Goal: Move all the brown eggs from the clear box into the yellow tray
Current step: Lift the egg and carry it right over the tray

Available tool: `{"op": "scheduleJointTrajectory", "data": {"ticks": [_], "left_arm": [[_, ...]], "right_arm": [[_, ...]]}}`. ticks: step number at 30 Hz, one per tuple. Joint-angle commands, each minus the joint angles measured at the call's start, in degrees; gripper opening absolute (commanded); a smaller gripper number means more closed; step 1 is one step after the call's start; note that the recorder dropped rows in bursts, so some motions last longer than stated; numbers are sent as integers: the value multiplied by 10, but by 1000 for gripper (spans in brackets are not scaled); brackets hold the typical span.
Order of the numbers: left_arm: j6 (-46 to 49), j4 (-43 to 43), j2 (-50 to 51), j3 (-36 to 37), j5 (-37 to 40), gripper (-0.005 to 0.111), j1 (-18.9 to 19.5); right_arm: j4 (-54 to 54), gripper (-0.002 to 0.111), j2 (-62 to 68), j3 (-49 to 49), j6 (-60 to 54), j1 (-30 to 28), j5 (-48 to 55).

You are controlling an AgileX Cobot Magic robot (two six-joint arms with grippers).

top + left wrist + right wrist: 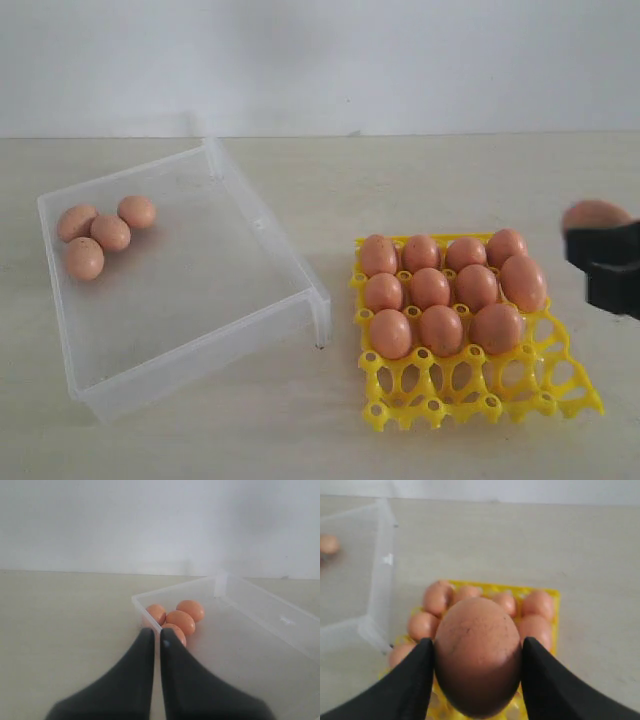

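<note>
On the counter: clear box at left, four brown eggs clustered by its left wall; yellow tray at right, eleven cells filled, near row and one end cell bare. Well short of the box, in the air, left claw pressed together. Off the tray's right side, right claw pinching one egg across its waist, long axis pointing forward; bare cells leftward and below.

clear box with four brown eggs in one corner, yellow tray holding eleven, right gripper clasping another egg
</note>
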Motion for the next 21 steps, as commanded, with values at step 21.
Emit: {"op": "scheduleJointTrajectory", "data": {"ticks": [21], "left_arm": [[-1,1,-2,1,-2,4,1]], "right_arm": [[55,0,311,-294,-252,-4,406]]}}
